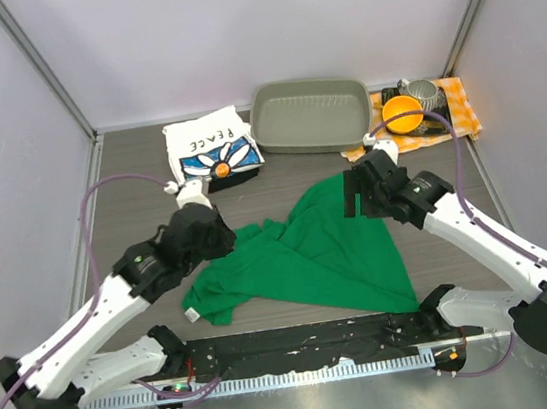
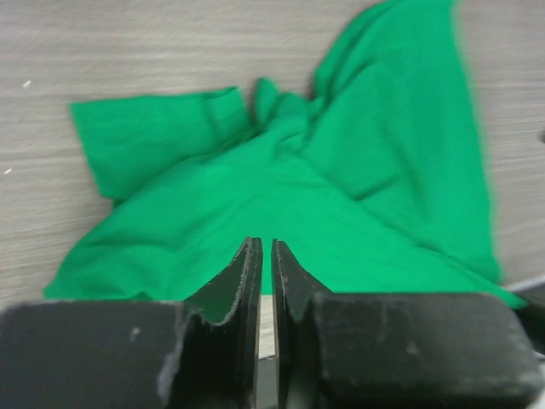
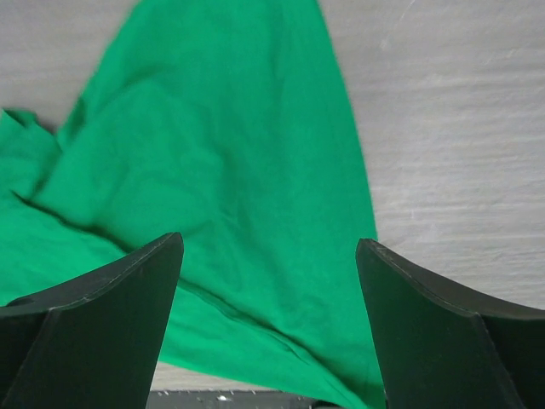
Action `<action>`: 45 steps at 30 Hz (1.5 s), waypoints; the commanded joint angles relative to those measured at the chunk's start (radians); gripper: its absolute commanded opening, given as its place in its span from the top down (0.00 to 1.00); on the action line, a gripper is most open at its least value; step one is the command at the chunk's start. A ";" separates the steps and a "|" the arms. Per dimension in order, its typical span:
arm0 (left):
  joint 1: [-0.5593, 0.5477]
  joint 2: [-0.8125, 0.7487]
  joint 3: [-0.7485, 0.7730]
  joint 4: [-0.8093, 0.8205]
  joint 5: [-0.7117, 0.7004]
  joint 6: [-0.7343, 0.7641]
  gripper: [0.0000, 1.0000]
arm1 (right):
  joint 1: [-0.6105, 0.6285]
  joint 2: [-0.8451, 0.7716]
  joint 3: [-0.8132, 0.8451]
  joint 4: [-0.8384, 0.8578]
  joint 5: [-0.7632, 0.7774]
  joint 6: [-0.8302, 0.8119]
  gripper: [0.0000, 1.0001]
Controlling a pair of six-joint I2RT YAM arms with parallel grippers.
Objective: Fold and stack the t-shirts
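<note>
The green t-shirt [image 1: 310,255] is lying rumpled and half spread in the middle of the bench [image 1: 125,189]. Its right part is rising to a flat peak and a sleeve [image 2: 153,141] is bunching at its left. The white PEACE t-shirt [image 1: 211,150] is sitting folded at the far side, apart from it. The green cloth is looking light, thin and limp, so I am judging that it will be sagging and sliding into new creases wherever it is lifted, though not at risk of damage. The places to be pinching it are edges and corners, such as hem, shoulder or sleeve end, with both arms drawing apart to keep it taut. The left arm [image 1: 114,296] is holding its jaws pressed nearly together with nothing between them, hanging over the shirt's left side near the bunched sleeve; whether they are touching cloth I cannot tell. The right arm [image 1: 479,233] is carrying its jaws spread wide and empty, hanging over the peak at the shirt's far right, the cloth lying beneath the gap
</note>
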 commanded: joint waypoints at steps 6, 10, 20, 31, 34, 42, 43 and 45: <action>0.153 0.180 -0.093 0.062 -0.098 0.020 0.98 | 0.054 -0.117 -0.164 -0.029 -0.131 0.071 0.17; 0.198 0.232 -0.072 0.103 -0.075 0.028 1.00 | 0.065 -0.224 -0.213 -0.135 -0.100 0.155 0.19; 0.212 0.239 -0.070 0.139 -0.026 0.023 1.00 | 0.071 -0.369 -0.387 -0.260 -0.167 0.325 0.35; 0.212 0.163 -0.158 0.182 0.057 -0.006 1.00 | 0.140 -0.155 -0.375 -0.272 -0.163 0.333 0.41; 0.210 0.151 -0.172 0.185 0.062 -0.006 1.00 | 0.173 -0.117 -0.369 -0.284 -0.158 0.347 0.41; 0.212 0.153 -0.175 0.172 0.059 0.023 1.00 | 0.232 -0.025 -0.357 -0.300 -0.194 0.313 0.41; 0.212 0.154 -0.172 0.169 0.059 0.029 1.00 | 0.241 -0.019 -0.352 -0.301 -0.192 0.313 0.41; 0.212 0.159 -0.172 0.166 0.060 0.034 1.00 | 0.255 0.004 -0.351 -0.303 -0.197 0.310 0.41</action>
